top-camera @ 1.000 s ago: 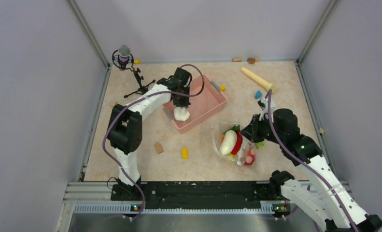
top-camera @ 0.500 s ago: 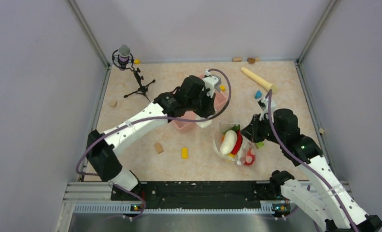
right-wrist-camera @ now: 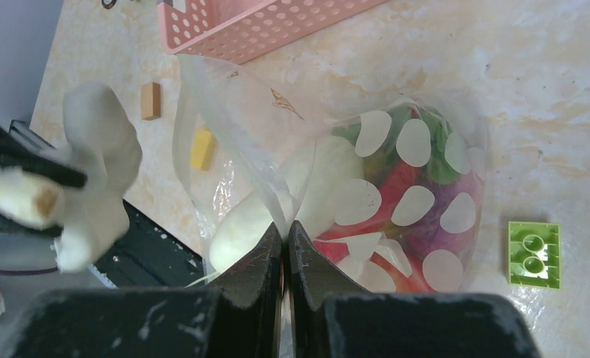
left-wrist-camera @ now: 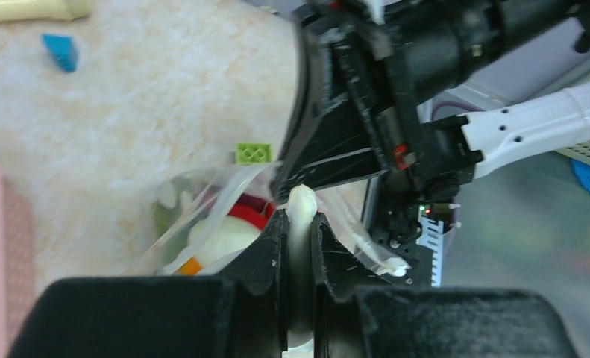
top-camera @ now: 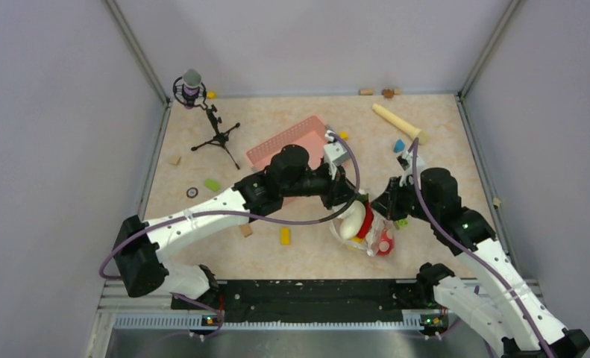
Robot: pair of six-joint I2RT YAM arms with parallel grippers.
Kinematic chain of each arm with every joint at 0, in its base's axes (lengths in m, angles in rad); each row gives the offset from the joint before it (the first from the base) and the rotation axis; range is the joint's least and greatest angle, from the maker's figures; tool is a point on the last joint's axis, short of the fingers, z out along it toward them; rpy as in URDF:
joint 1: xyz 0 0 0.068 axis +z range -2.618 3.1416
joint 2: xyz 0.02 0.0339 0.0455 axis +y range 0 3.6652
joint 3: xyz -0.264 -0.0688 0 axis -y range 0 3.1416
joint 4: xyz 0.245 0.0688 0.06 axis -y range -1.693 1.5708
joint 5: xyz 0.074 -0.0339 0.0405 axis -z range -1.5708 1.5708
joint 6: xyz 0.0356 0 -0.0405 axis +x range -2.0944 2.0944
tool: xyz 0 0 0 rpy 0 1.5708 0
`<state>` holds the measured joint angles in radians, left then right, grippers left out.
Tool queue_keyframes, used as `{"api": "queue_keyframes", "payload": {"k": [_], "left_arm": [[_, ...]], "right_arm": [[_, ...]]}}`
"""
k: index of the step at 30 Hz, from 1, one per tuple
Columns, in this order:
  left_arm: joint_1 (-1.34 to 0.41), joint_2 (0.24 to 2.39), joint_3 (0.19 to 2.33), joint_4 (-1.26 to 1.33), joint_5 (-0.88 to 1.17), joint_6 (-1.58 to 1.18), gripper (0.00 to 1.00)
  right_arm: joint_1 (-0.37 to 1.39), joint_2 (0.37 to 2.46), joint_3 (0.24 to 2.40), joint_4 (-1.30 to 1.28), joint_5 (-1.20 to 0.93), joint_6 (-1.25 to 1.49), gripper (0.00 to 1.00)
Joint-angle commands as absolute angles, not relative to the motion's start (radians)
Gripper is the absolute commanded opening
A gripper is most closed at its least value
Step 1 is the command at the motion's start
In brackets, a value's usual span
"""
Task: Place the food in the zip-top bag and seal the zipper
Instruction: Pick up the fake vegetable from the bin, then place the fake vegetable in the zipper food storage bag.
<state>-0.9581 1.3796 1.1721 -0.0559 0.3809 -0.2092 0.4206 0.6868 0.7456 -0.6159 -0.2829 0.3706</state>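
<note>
Several foods (right-wrist-camera: 236,227) sitting in bag (right-wrist-camera: 456,212); left end effector (left-wrist-camera: 299,224) clamping white piece (left-wrist-camera: 302,203) near mouth, right end effector (right-wrist-camera: 284,233) pinching rim; sealing pending

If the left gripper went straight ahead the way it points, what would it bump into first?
The white piece in the left gripper would likely meet the zip-top bag's raised edge first. The right gripper, pinching the bag, is just behind, though depth is unclear.

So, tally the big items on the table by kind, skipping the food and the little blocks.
Robot arms: 2
Pink basket: 1
Zip-top bag: 1
Microphone on tripod: 1
Wooden stick: 1
Total: 6
</note>
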Motion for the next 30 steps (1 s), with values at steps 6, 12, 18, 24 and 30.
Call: {"api": "queue_keyframes", "payload": {"k": [6,12,18,24,30], "left_arm": [[-1.0,1.436,1.1,0.355,0.562,-0.221,0.0],[-1.002,1.477,1.079,0.393,0.553,-0.209,0.0],[-1.004,1.496,1.016,0.497,0.496,-0.25,0.0],[-1.006,1.513,0.959,0.572,0.422,-0.283,0.0],[-1.009,1.505,0.933,0.559,0.366,-0.281,0.26]], "right_arm": [[0.417,0.698,0.735,-0.56,-0.333,0.398,0.04],[0.418,0.669,0.739,-0.559,-0.356,0.399,0.04],[0.419,0.655,0.745,-0.556,-0.358,0.415,0.04],[0.419,0.653,0.746,-0.552,-0.369,0.425,0.04],[0.417,0.643,0.748,-0.552,-0.362,0.426,0.04]]}}
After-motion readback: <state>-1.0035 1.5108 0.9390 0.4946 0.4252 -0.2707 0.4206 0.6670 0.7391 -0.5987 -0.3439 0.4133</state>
